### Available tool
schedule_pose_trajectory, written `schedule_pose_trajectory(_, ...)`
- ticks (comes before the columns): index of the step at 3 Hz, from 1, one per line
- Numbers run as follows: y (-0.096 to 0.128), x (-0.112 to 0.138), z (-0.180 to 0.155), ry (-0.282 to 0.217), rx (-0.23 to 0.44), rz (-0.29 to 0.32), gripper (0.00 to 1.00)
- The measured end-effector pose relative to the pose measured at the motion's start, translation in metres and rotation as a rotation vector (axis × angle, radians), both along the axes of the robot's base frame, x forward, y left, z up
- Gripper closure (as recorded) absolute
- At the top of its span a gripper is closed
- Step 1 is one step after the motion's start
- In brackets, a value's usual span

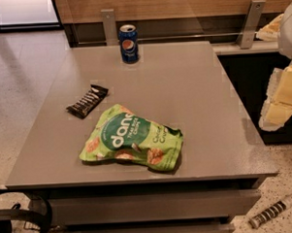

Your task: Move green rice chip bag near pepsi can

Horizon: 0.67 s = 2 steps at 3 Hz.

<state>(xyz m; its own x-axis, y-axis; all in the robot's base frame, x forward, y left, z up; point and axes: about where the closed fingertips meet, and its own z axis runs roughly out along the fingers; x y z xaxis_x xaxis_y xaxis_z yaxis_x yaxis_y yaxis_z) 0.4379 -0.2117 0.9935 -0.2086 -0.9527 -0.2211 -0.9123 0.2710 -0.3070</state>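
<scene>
The green rice chip bag point(132, 138) lies flat near the front edge of the grey table point(198, 87), left of its middle. It is light green with a dark green oval, white lettering and orange chip pictures. The pepsi can point(129, 44) stands upright at the far edge of the table, straight behind the bag and well apart from it. My gripper point(277, 105) hangs at the right edge of the view, beyond the table's right side and above the floor. It is far from both the bag and the can and holds nothing that I can see.
A small black-and-white snack bar point(87, 101) lies on the table's left side, between bag and can. A wooden wall with metal brackets point(251, 24) runs behind the table. A striped object point(272, 211) lies on the floor at the lower right. A black curved frame point(29, 213) is at the lower left.
</scene>
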Motion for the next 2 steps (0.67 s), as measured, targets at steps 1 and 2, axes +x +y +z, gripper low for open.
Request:
schedule_pose_trajectory(1, 0.0, 0.0, 0.0, 0.0, 0.0, 0.0, 0.0)
schedule_pose_trajectory(2, 0.028, 0.014, 0.001, -0.019, 0.057, 0.072, 0.0)
